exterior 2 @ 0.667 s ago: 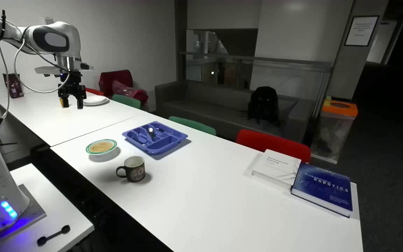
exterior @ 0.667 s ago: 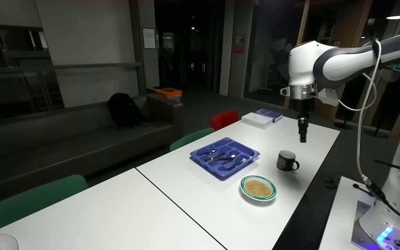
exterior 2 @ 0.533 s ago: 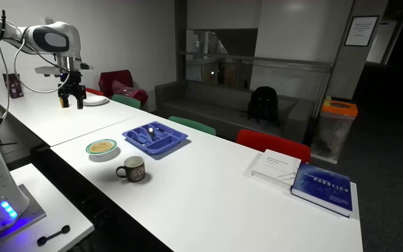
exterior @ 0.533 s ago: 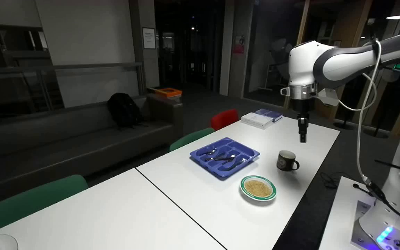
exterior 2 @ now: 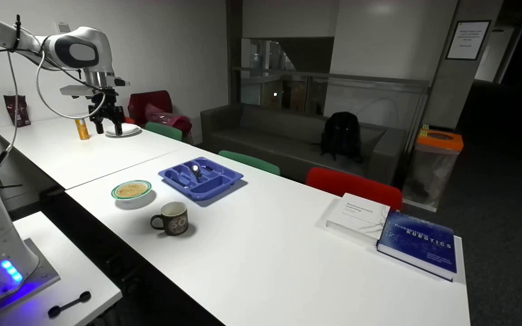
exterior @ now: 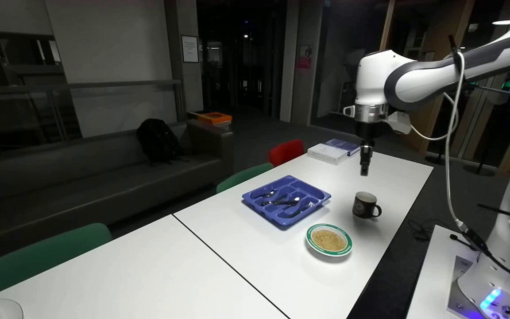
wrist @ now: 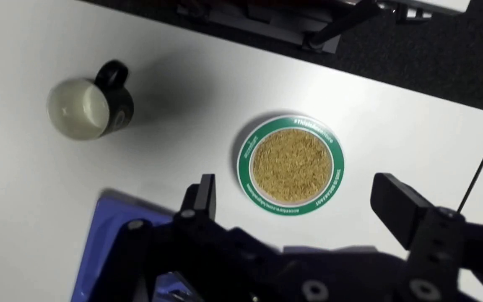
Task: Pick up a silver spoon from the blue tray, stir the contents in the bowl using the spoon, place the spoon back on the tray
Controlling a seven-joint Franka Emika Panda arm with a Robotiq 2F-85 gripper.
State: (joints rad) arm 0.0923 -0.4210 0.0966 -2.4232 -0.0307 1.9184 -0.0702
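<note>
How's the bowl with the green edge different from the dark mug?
The bowl is wide and shallow; the mug is narrower and taller. The mug has a handle; the bowl has none. The bowl has a green rim and tan, grainy contents; the mug is dark outside, pale inside. Both are round, open on top and standing on the table.

PLACE: office common area | sofa (exterior 2: 279, 132) | long white table (exterior 2: 288, 253) | framed notice (exterior 2: 468, 40) | robotics book (exterior 2: 417, 244)
</note>
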